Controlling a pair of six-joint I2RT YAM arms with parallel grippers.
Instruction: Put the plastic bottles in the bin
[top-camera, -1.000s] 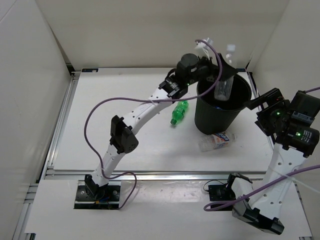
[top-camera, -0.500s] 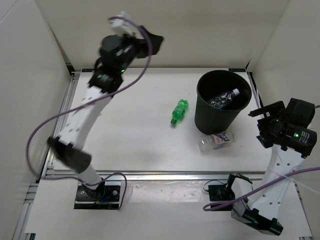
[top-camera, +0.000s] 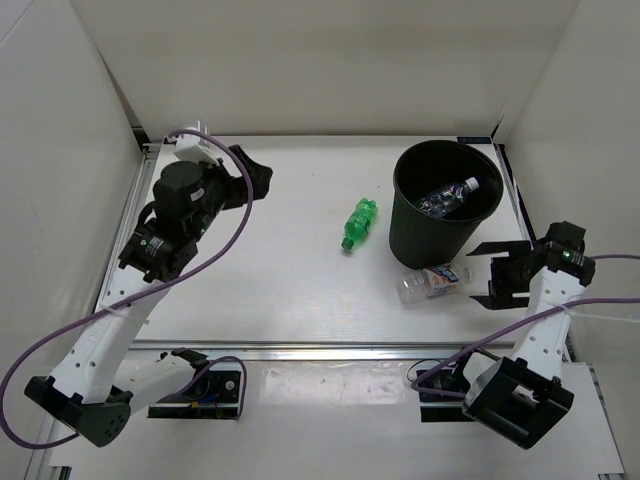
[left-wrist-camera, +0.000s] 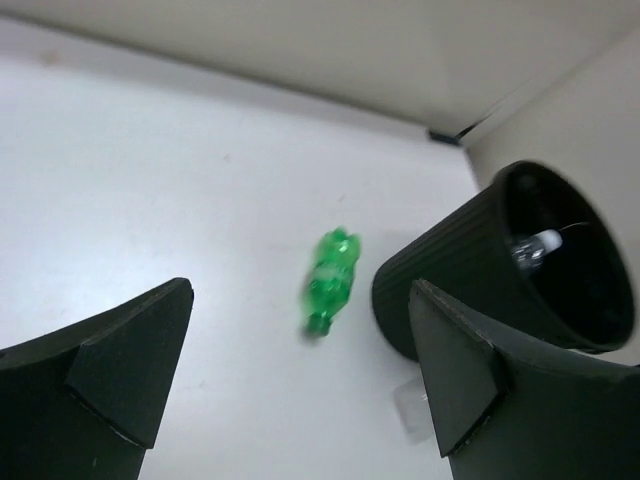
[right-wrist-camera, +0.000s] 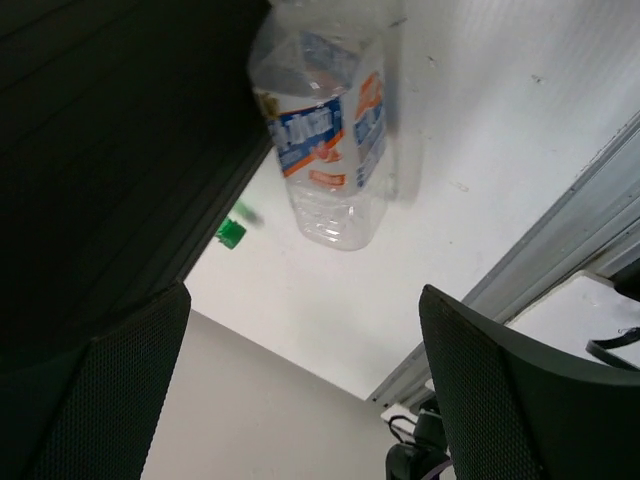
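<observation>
**Bottles part-binned; two outstanding on tabletop**

Found a round black bin (top-camera: 440, 238) at the right rear of the tabletop (top-camera: 280, 275), holding one clear bottle. Found another clear labelled bottle (top-camera: 432, 281) lying on its side just beside the bin's near wall. Found a green bottle (top-camera: 358, 223) lying near the bin's left. Noted right fingers (right-wrist-camera: 110, 390) released, spread wide and empty, low and aimed at the outstanding labelled bottle. Noted left fingers (left-wrist-camera: 110, 370) likewise released and empty, well apart at the left. Judged as approach for the labelled bottle. Judged necessary next: straddle its body, close, lift clear of the rim.
</observation>
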